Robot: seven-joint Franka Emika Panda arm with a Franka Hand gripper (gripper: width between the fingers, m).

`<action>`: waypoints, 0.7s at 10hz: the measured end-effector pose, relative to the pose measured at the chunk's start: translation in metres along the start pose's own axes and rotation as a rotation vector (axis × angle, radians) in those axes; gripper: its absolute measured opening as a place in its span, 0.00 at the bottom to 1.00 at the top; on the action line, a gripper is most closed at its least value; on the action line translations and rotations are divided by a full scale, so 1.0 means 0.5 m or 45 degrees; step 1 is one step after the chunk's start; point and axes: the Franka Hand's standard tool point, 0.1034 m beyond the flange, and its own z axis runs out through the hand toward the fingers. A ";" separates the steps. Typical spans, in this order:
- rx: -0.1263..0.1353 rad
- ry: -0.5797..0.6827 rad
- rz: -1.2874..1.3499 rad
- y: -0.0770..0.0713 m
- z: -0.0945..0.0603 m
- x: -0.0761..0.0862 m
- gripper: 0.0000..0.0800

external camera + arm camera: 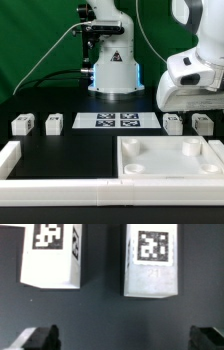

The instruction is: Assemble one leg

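Four small white legs stand in a row on the black table. Two are at the exterior view's left [22, 124] [54, 123] and two at its right [173, 123] [201, 123]. My gripper [186, 95] hangs just above the right pair. In the wrist view the two legs [55, 255] [152, 263] lie side by side with their square markers showing. My gripper [122, 339] is open and empty, its dark fingertips [35, 339] wide apart and clear of both legs.
The marker board [115, 121] lies between the two pairs of legs. The large white tray-like part [213, 150] with round corner sockets sits at the front right. A white rail [60, 185] runs along the front and the left. The arm's base [112, 70] stands behind.
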 end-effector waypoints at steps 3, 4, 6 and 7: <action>0.016 -0.003 0.031 -0.014 0.019 -0.006 0.81; 0.013 -0.004 0.016 -0.031 0.022 -0.012 0.81; 0.007 -0.006 -0.003 -0.050 0.024 -0.018 0.81; 0.003 -0.017 -0.009 -0.052 0.027 -0.022 0.81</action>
